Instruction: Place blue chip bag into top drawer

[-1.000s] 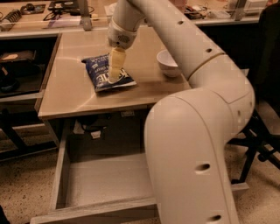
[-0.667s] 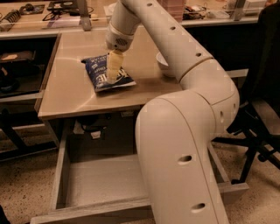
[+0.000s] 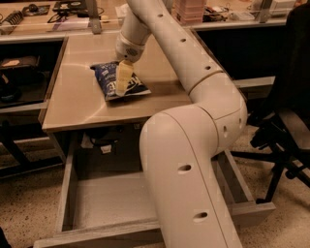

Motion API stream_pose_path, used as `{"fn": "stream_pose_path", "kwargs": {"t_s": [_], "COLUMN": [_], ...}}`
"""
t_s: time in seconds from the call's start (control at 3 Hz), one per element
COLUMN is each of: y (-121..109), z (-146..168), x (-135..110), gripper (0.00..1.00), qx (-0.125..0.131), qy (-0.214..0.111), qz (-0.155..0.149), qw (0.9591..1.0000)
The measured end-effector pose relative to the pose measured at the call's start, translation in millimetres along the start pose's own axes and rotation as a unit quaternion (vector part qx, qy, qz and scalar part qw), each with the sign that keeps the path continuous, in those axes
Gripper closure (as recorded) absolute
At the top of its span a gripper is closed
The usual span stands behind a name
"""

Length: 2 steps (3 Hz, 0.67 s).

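Note:
The blue chip bag (image 3: 110,83) lies flat on the tan tabletop (image 3: 77,104), near its middle. My gripper (image 3: 122,87) reaches down from the arm and its pale fingers (image 3: 124,76) rest on top of the bag, toward the bag's right half. The top drawer (image 3: 109,199) is pulled open below the table's front edge, and its flat grey floor shows on the left. My arm's large white body (image 3: 193,160) hides the drawer's middle part.
A black office chair (image 3: 286,116) stands at the right. A dark shelf unit (image 3: 19,72) with small items stands left of the table. A cluttered counter (image 3: 58,9) runs along the back. Cables hang under the table behind the drawer.
The arm's lower body has shifted left and now uncovers the drawer's right end and more of the table's right side. The gripper stays on the bag, which has not moved.

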State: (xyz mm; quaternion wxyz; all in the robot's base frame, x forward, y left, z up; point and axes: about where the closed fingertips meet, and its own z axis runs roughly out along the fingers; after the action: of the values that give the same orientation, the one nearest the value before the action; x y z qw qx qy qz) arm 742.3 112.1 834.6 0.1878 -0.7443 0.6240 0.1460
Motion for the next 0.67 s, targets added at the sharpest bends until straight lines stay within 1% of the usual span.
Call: {"fn": "stream_pose_path", "kwargs": {"t_s": [0.33, 0.67], "y": [-2.8, -8.5], "z": [13.7, 18.3], "x": [7.0, 3.9], "gripper": [0.00, 0.19], "qx": [-0.007, 0.001], "qy": [-0.006, -0.011], "qz": [0.009, 0.009], "qw": [0.9999, 0.9999]}}
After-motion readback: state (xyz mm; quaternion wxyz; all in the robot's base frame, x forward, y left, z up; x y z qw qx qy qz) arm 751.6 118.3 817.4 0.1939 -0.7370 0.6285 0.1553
